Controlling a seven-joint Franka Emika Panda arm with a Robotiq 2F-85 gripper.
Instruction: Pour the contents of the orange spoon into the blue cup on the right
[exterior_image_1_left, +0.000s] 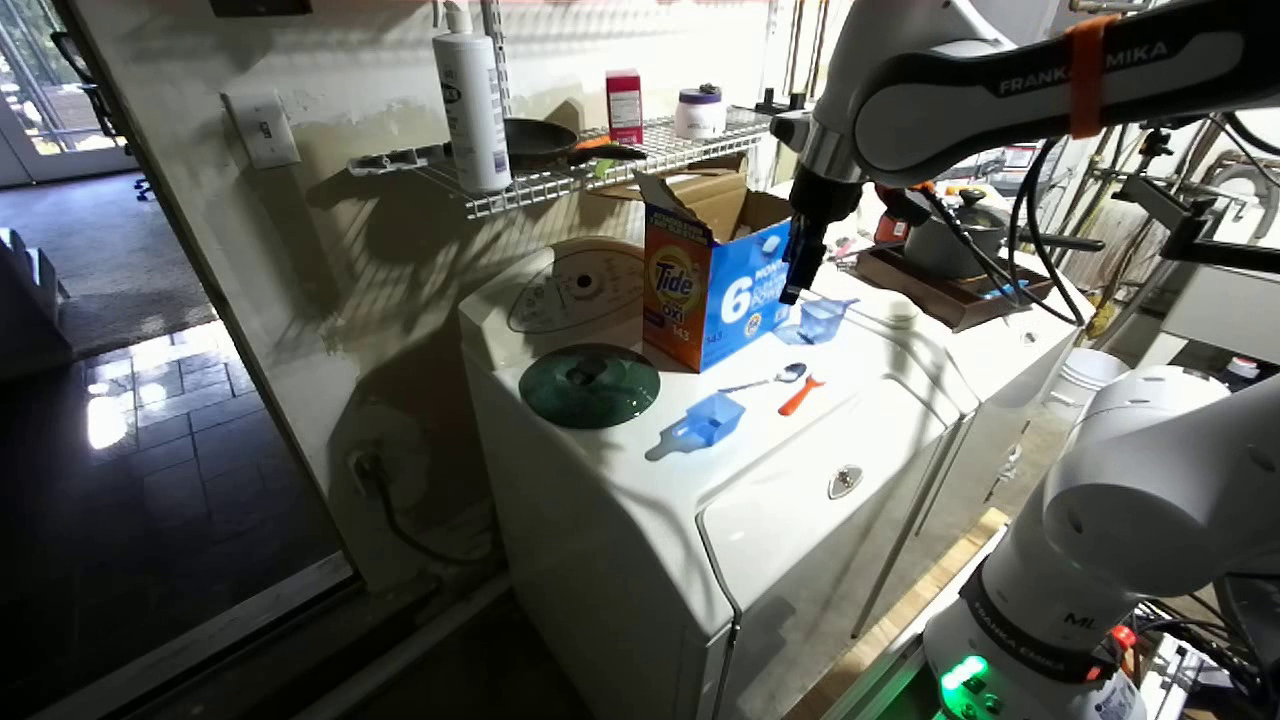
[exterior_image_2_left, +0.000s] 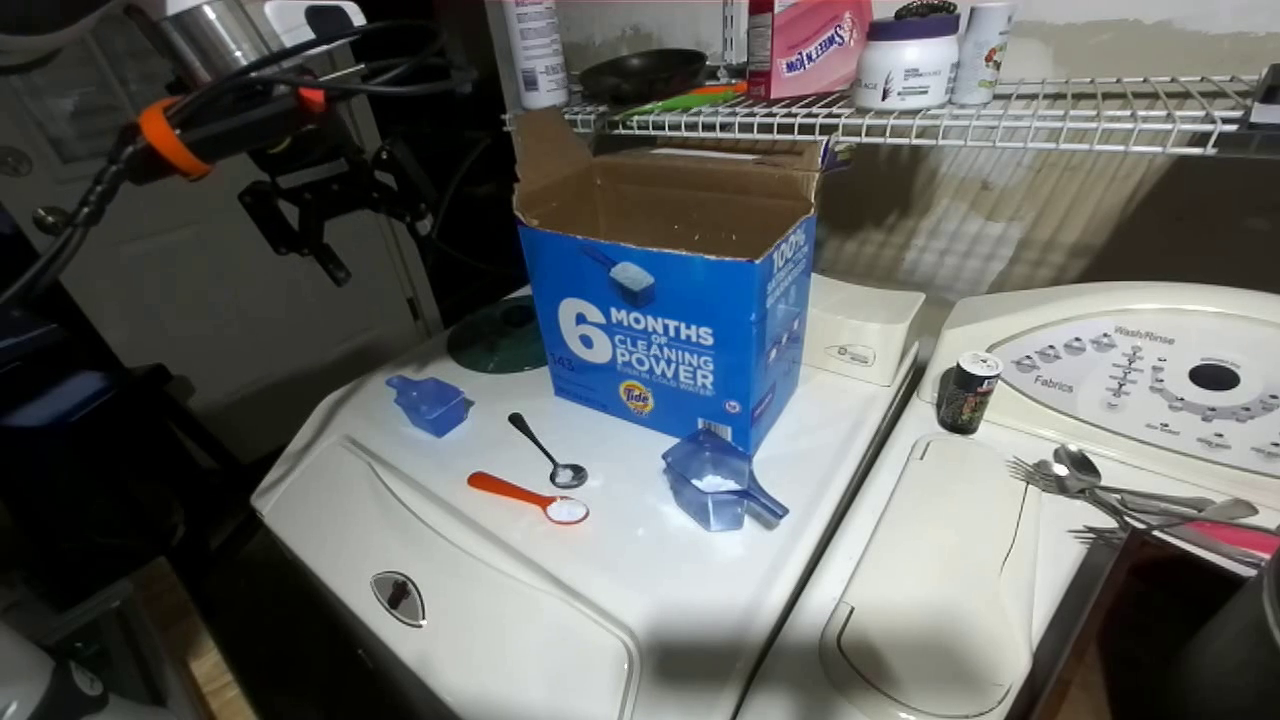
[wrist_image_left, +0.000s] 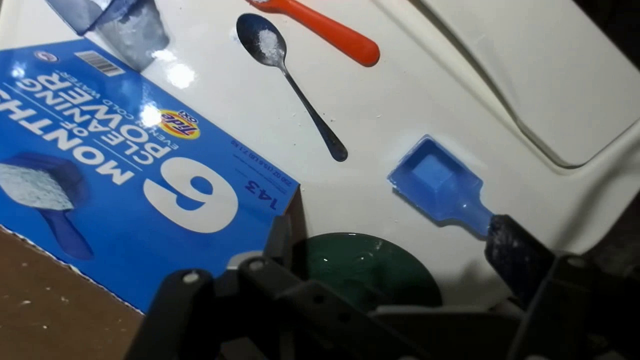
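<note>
The orange spoon (exterior_image_2_left: 508, 489) lies on the white machine top, with white powder in its bowl. In the wrist view its handle (wrist_image_left: 332, 34) shows at the top, most of its bowl cut off. Beside the cardboard box stands the right-hand blue cup (exterior_image_2_left: 708, 488), holding some white powder; an exterior view also has this cup (exterior_image_1_left: 822, 318), and the wrist view cuts it off at the upper left. High above the surface, my gripper (exterior_image_2_left: 385, 250) is open, its fingers wide apart and nothing held. The wrist view puts the gripper (wrist_image_left: 392, 235) over the green dish's side, away from the spoon.
A tall open cardboard box (exterior_image_2_left: 660, 330) rises beside the spoons. A second blue cup (exterior_image_1_left: 715, 418), a metal spoon (exterior_image_2_left: 534, 442) and a green dish (exterior_image_1_left: 620, 395) share the machine top. A wire shelf (exterior_image_2_left: 1080, 115) with bottles and boxes hangs behind. Cutlery (exterior_image_2_left: 1100, 490) lies further right.
</note>
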